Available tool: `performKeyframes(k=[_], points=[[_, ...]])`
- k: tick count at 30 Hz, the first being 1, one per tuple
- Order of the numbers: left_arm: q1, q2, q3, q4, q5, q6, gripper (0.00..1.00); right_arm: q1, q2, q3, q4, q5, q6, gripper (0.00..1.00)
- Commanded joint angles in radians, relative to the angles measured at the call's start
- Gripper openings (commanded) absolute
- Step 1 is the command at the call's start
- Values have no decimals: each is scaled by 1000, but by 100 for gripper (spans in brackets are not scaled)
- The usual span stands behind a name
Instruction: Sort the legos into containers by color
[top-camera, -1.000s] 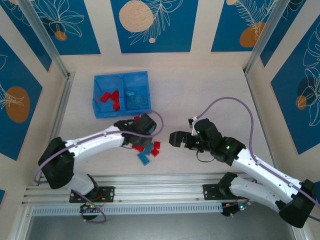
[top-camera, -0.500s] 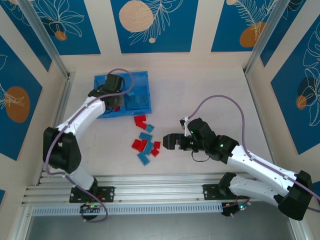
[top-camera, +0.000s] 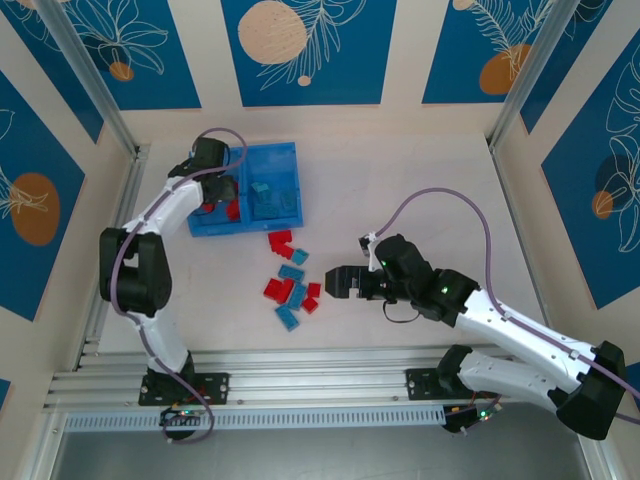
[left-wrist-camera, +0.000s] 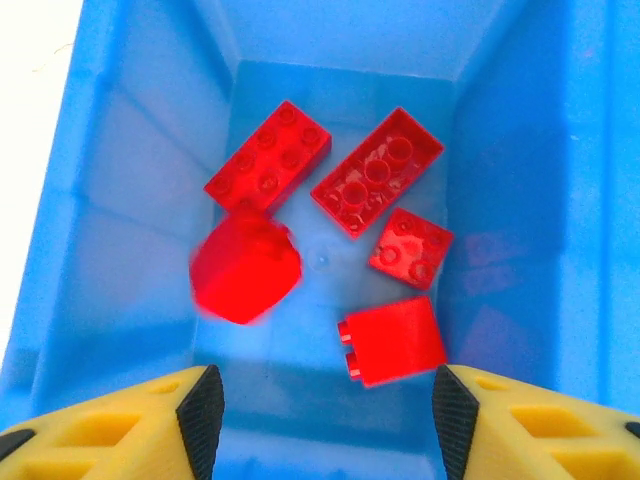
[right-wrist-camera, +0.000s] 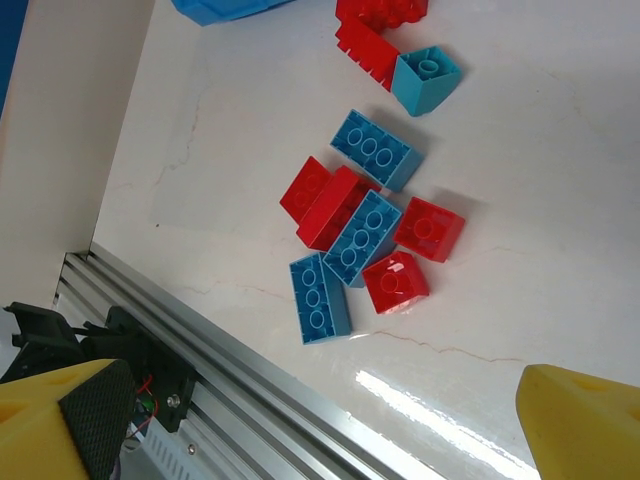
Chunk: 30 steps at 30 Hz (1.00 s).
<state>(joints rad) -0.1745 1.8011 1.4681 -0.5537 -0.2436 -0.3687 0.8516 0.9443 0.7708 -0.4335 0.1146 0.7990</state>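
The blue tray (top-camera: 245, 152) stands at the back left. My left gripper (top-camera: 222, 192) hangs open over its left compartment (left-wrist-camera: 130, 180). Several red bricks lie there, and one blurred red brick (left-wrist-camera: 245, 268) sits just below the open fingers (left-wrist-camera: 200, 405). Teal bricks (top-camera: 265, 197) fill the right compartment. A loose pile of red and teal bricks (top-camera: 290, 285) lies on the table in front of the tray. My right gripper (top-camera: 338, 281) is open, just right of the pile and empty. From the right wrist the pile (right-wrist-camera: 365, 225) shows ahead of the right gripper (right-wrist-camera: 330, 420).
An aluminium rail (top-camera: 320, 385) runs along the near table edge, to the lower left of the pile in the right wrist view (right-wrist-camera: 200, 350). Upright metal posts (top-camera: 90, 80) stand at the back corners. Bare tabletop (top-camera: 420, 190) stretches right of the tray.
My left arm swung from the loose pile up to the tray's left compartment, where a red brick now lies blurred under its open fingers. The right gripper edged left toward the pile.
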Motion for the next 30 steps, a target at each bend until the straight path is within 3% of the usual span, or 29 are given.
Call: performKeyframes(k=[1,4,7,13,16,20,22,26,30], points=[[10,-205,-79,39,119,-76,60,10,31,45,5,25,-11,99],[-4,-405,-210,104,256,-151,60,22,98,77,12,35,-19,99],[-66,-594,-306,121,307,-145,60,40,192,127,0,63,-36,99],[-216,-819,-351,-58,447,152,65,40,429,251,-25,132,-38,99],[-267,-876,-366,-165,534,317,69,31,553,322,-15,171,-72,97],[-289,-926,-436,-229,669,488,76,16,704,387,79,183,-298,84],[-290,-944,-495,-199,673,514,79,-6,781,441,70,177,-374,81],[-292,-940,-548,-153,657,514,84,-64,914,534,58,50,-462,78],[-292,-932,-556,-145,651,507,99,-96,1021,598,55,-29,-485,75]])
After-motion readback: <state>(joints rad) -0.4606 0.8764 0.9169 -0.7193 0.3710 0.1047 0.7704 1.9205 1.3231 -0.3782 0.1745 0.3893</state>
